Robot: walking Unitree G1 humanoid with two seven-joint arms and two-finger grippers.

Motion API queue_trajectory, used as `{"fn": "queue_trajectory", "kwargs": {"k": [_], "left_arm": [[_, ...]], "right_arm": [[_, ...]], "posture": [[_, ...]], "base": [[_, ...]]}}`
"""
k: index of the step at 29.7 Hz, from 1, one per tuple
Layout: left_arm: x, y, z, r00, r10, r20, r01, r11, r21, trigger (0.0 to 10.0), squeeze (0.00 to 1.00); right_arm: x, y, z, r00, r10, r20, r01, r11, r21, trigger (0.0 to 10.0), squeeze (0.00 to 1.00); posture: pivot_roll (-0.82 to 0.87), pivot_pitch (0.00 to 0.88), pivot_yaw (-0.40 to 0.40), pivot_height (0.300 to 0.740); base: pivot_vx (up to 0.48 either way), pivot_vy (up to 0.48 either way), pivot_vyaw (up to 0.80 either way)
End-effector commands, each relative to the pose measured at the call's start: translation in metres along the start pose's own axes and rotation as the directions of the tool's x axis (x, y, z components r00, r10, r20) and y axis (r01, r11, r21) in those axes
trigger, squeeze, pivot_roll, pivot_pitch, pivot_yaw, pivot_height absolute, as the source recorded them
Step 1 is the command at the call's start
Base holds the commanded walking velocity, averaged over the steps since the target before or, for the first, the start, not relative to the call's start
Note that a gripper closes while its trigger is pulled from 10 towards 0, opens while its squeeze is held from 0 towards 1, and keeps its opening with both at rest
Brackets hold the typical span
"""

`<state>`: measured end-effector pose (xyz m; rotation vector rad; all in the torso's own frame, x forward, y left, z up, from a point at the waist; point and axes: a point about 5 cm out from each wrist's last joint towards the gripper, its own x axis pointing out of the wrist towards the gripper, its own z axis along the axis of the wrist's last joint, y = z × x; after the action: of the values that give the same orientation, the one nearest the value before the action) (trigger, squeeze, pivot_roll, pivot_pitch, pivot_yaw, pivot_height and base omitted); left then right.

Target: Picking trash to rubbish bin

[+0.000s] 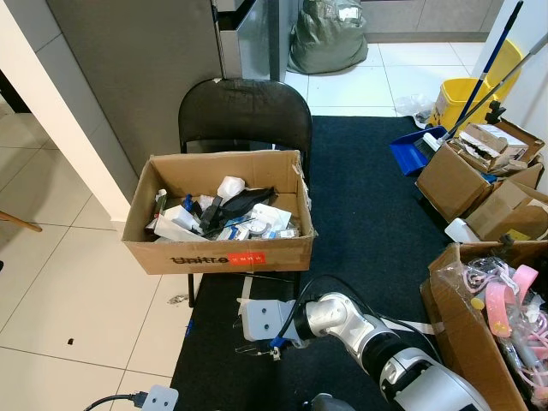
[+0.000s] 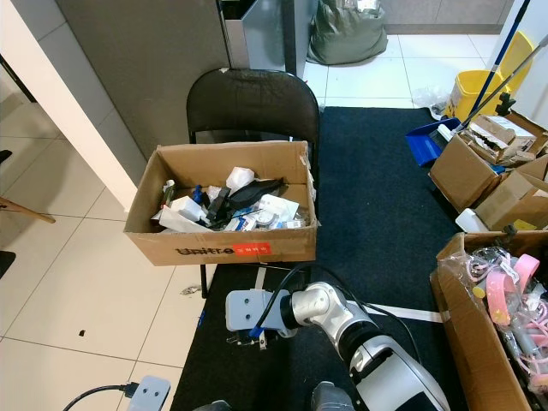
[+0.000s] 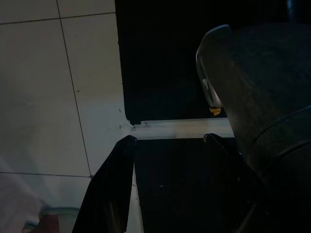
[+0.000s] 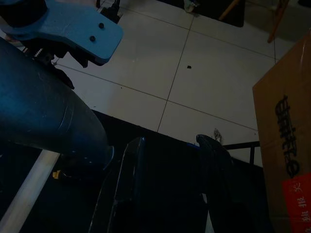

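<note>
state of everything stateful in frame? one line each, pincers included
cardboard box: on the black chair, flaps open, partly filled with trash
black chair: upright, seat taken up by the box
right pincer: open, empty, low over the dark mat in front of the box
left pincer: open, empty, over the mat edge and tile
yellow mop bucket: upright, mop handles leaning in it
green bag: slumped on the tile

One chair (image 1: 244, 116); perhaps four cardboard boxes (image 1: 218, 218).

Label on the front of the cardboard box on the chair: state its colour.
Red label, beside black lettering on the cardboard box; clearest in the left eye view.
</note>
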<state>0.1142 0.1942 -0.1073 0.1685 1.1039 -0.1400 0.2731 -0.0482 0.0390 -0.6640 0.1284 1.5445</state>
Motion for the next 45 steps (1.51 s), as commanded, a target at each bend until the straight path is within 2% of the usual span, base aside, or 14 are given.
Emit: {"fn": "queue_trajectory", "kwargs": {"k": [1,11,24,45], "left_arm": [[0.0,-0.006,-0.004,0.999,-0.023,-0.022,0.023,1.0,0.006,10.0,0.0],[0.004,-0.015,0.007,0.999,-0.025,-0.023,0.025,1.0,0.003,10.0,0.0],[0.006,-0.016,0.014,1.0,-0.023,-0.02,0.023,1.0,0.002,10.0,0.0],[0.003,-0.008,0.003,0.999,-0.016,-0.033,0.016,1.0,-0.003,10.0,0.0]], "right_arm": [[0.001,-0.001,0.001,1.0,0.006,0.003,-0.006,1.0,-0.007,10.0,0.0],[0.0,-0.002,0.001,1.0,0.005,0.001,-0.005,1.0,-0.007,10.0,0.0],[0.001,-0.002,0.001,1.0,0.005,0.001,-0.005,1.0,-0.008,10.0,0.0],[0.0,-0.002,0.002,1.0,0.005,0.001,-0.005,1.0,-0.008,10.0,0.0]], "posture": [[-0.04,0.09,0.055,0.74],[-0.04,0.091,0.052,0.74],[-0.04,0.092,0.052,0.74],[-0.04,0.093,0.049,0.74]], "base": [[0.0,0.0,0.0],[0.0,0.0,0.0],[0.0,0.0,0.0],[0.0,0.0,0.0]]}}
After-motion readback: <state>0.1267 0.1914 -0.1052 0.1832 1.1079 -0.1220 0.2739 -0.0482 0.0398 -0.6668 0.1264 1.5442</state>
